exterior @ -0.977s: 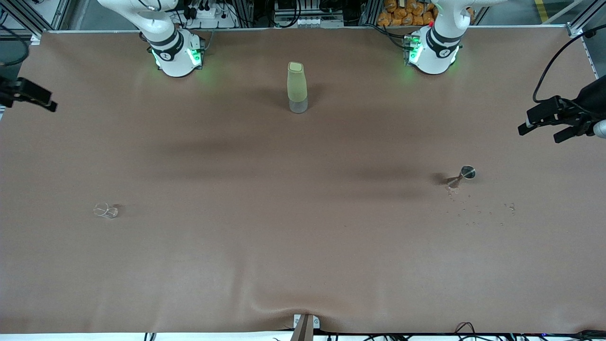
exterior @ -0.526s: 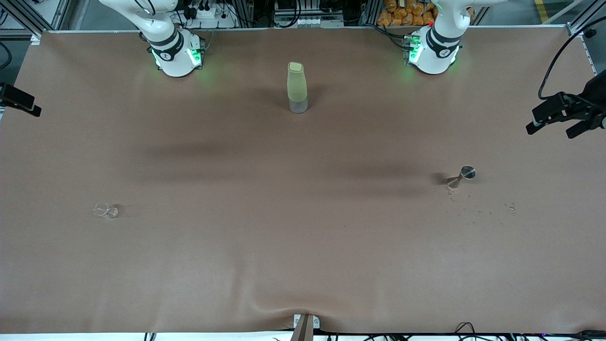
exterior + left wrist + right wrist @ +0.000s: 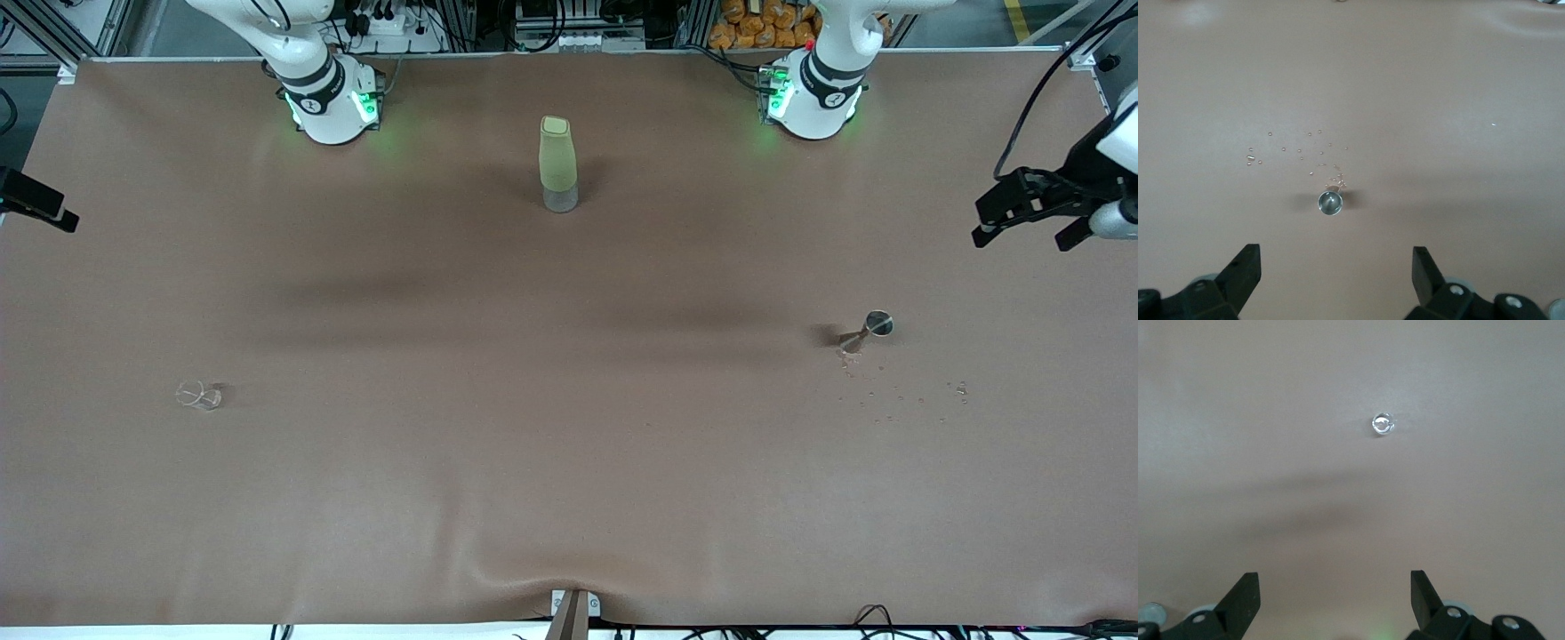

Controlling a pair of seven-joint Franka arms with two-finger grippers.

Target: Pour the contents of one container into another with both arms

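A small metal measuring cup (image 3: 871, 328) stands toward the left arm's end of the table, and it shows from above in the left wrist view (image 3: 1330, 203). A small clear glass (image 3: 198, 395) sits toward the right arm's end and also appears in the right wrist view (image 3: 1383, 423). My left gripper (image 3: 1019, 242) hangs open and empty over the table's edge at the left arm's end, its jaws wide apart (image 3: 1337, 267). My right gripper (image 3: 49, 212) is partly out of the front view at the other end, open and empty (image 3: 1335, 590).
A tall yellow-green bottle (image 3: 558, 164) with a clear base stands between the two arm bases. Small water droplets (image 3: 898, 391) lie scattered on the brown table cover (image 3: 569, 462) beside the metal cup, nearer the front camera. They also show in the left wrist view (image 3: 1298, 150).
The left gripper has risen a little and drifted toward the table's edge, so its wrist now shows. The right gripper has slid farther out past its end of the table. Nothing on the table has moved.
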